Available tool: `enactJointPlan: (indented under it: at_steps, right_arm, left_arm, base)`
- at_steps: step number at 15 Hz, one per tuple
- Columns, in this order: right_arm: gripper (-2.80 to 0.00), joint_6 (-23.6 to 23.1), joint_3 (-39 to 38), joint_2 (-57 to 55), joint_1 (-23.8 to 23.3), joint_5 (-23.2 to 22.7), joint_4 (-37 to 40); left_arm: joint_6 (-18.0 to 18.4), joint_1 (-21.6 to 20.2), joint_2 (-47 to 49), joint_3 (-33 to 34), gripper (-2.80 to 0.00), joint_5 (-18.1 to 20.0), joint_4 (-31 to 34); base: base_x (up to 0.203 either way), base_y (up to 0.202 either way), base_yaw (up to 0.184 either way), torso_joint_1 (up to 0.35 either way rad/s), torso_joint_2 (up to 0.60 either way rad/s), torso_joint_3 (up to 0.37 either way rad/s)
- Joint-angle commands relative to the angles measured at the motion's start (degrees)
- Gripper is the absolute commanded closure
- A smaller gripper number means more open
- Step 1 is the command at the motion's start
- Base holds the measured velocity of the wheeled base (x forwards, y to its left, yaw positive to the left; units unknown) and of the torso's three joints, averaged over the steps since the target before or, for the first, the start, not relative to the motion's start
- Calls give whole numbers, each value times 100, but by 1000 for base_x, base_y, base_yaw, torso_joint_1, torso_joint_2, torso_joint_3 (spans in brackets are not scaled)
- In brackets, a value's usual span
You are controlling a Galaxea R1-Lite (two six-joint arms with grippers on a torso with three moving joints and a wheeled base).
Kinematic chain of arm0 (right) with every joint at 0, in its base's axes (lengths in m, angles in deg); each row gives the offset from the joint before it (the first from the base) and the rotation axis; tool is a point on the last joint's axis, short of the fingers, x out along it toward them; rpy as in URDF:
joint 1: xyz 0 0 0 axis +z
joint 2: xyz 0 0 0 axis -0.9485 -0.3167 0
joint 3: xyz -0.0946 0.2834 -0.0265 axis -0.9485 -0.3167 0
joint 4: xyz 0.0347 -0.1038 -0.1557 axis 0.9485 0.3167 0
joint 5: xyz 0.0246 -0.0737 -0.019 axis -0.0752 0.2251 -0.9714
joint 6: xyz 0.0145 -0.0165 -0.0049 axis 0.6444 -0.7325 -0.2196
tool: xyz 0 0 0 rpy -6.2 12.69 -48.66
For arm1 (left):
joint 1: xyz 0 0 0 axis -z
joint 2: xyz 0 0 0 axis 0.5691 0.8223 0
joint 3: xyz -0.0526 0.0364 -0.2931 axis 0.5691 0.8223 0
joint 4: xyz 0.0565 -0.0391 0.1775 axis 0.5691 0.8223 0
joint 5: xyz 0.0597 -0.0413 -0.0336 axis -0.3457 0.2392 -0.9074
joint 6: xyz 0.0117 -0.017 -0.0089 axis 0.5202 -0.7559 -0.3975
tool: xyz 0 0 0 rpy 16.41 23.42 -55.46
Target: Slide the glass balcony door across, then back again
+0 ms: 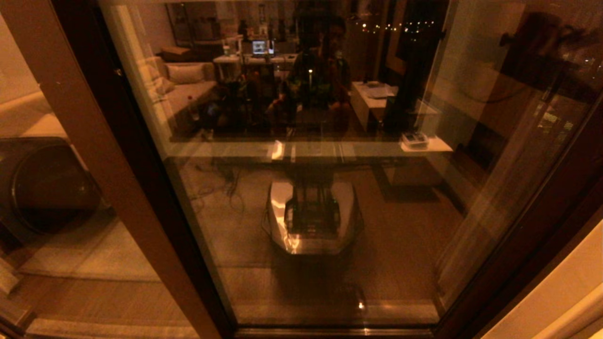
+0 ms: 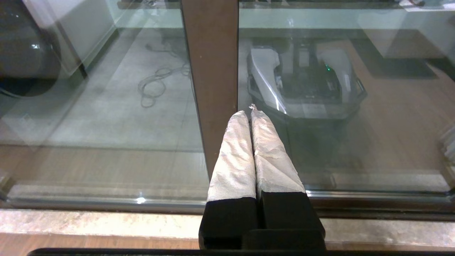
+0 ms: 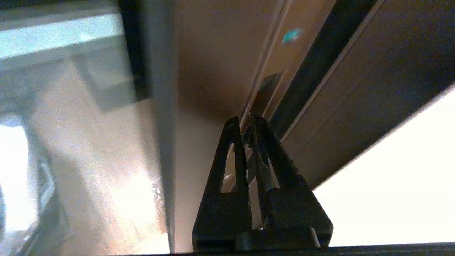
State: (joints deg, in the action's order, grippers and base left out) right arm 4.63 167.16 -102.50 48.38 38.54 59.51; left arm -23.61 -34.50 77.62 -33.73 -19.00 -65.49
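The glass balcony door [image 1: 311, 188] fills the middle of the head view, its reflective pane set between brown uprights. Neither gripper shows in that view. In the right wrist view the door's upright [image 3: 220, 60] carries a green dot [image 3: 291, 35] and a slim dark recessed handle [image 3: 268, 83]. My right gripper [image 3: 245, 121] is shut, its tips right at the handle's lower end; whether they touch it I cannot tell. My left gripper [image 2: 247, 113] is shut with nothing in it. Its white-wrapped fingers [image 2: 234, 160] point at the foot of a brown upright [image 2: 209, 53].
A washing machine's dark drum [image 1: 47, 188] shows behind the left pane. A pale stone sill [image 2: 106, 224] runs along the door's base. A light wall [image 1: 565, 292] borders the right frame. My own base is reflected in the glass [image 1: 311, 216].
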Motion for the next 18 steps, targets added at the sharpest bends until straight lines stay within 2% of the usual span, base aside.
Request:
enactJointPlan:
  at_steps: [1, 3, 4, 6, 7, 10, 12, 14, 15, 16, 17, 18]
  right_arm:
    - [0, -11, -207, 707, -21, -201, 137]
    - [0, -11, -426, 1323, -22, -747, 407]
    - [0, 1, -542, 1674, -30, -1359, 597]
    - [0, 35, -913, 2406, -176, -3249, 984]
    - [0, 88, -1175, 2832, -236, -3989, 1116]
    - [0, 598, -2026, 4220, -148, -5677, 1454]
    - [0, 1379, -2065, 4971, 590, -6171, 2091]
    - [0, 2509, -1601, 5526, 1822, -6363, 3034]
    - [0, 2822, -1407, 5875, 2295, -6410, 3548]
    - [0, 3022, -1286, 6269, 2570, -6437, 4024]
    - [0, 3133, -1230, 6633, 2604, -6405, 4441]
    - [0, 3115, -1189, 6936, 2400, -6211, 4902]
  left_arm:
    - [3, -1, -1, -1, 0, 0, 2]
    - [3, -1, -1, -1, 0, 0, 2]
    - [3, -1, -1, -1, 0, 0, 2]
    - [3, -1, -1, -1, 0, 0, 2]
    - [3, -1, -1, -1, 0, 0, 2]
    - [3, -1, -1, -1, 0, 0, 2]
    - [3, -1, -1, -1, 0, 0, 2]
    - [3, -1, -1, -1, 0, 0, 2]
    - [3, -1, -1, -1, 0, 0, 2]
    - [3, -1, -1, -1, 0, 0, 2]
    - [3, -1, -1, -1, 0, 0, 2]
    - [3, -1, -1, -1, 0, 0, 2]
  base:
    - [0, 0, 0, 0, 0, 0]
    - [0, 0, 0, 0, 0, 0]
    - [0, 0, 0, 0, 0, 0]
    - [0, 0, 0, 0, 0, 0]
    - [0, 0, 0, 0, 0, 0]
    - [0, 0, 0, 0, 0, 0]
    - [0, 0, 0, 0, 0, 0]
    - [0, 0, 0, 0, 0, 0]
    - [0, 0, 0, 0, 0, 0]
    - [0, 0, 0, 0, 0, 0]
    - [0, 0, 0, 0, 0, 0]
    - [0, 0, 0, 0, 0, 0]
